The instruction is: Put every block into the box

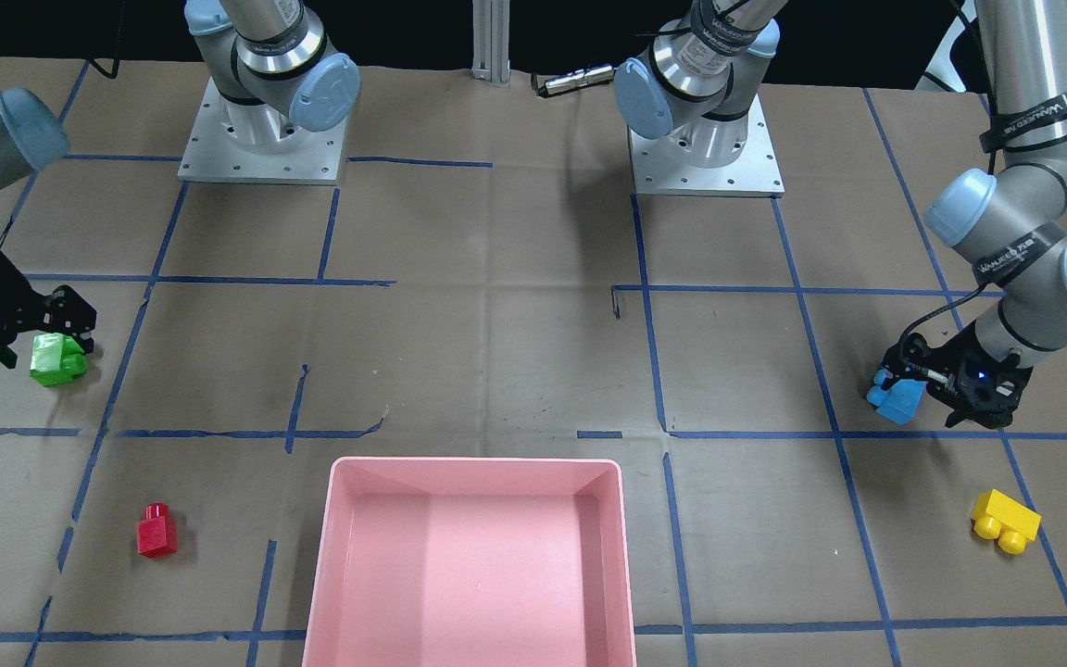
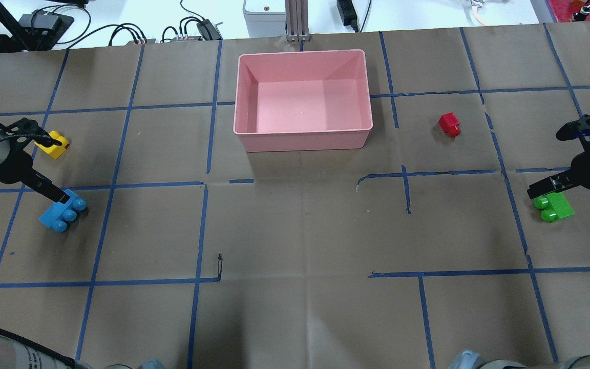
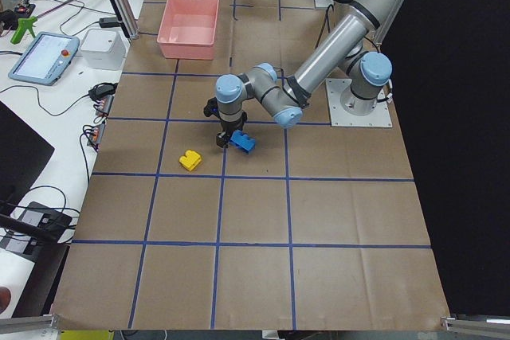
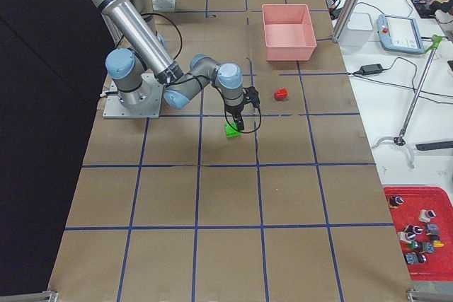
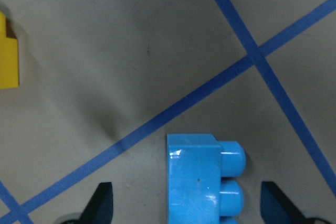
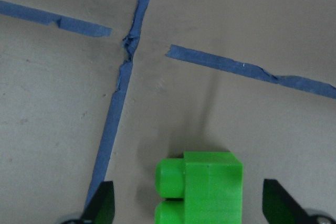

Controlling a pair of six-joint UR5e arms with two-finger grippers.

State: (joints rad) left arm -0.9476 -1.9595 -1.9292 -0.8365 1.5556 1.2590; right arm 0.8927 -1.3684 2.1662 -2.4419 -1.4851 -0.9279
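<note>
The pink box [image 2: 302, 141] stands empty at the far middle of the table and shows in the front view [image 1: 478, 460]. My left gripper [image 2: 61, 198] is open and low over the blue three-stud block [image 2: 62, 215]. In the left wrist view its fingers [image 5: 102, 203] stand on either side of the block [image 5: 202, 182]. My right gripper [image 2: 543, 189] is open over the green block [image 2: 553, 207], which lies between its fingers [image 6: 102, 205] in the right wrist view [image 6: 202, 190]. The yellow block [image 2: 53, 144] and the red block [image 2: 449, 124] lie loose on the table.
Brown paper with a blue tape grid [image 2: 208, 184] covers the table. The two arm bases [image 1: 260, 139] [image 1: 705, 148] stand at the robot's side. A metal post [image 2: 295, 20] and cables [image 2: 192, 25] sit behind the box, beyond the table's far edge.
</note>
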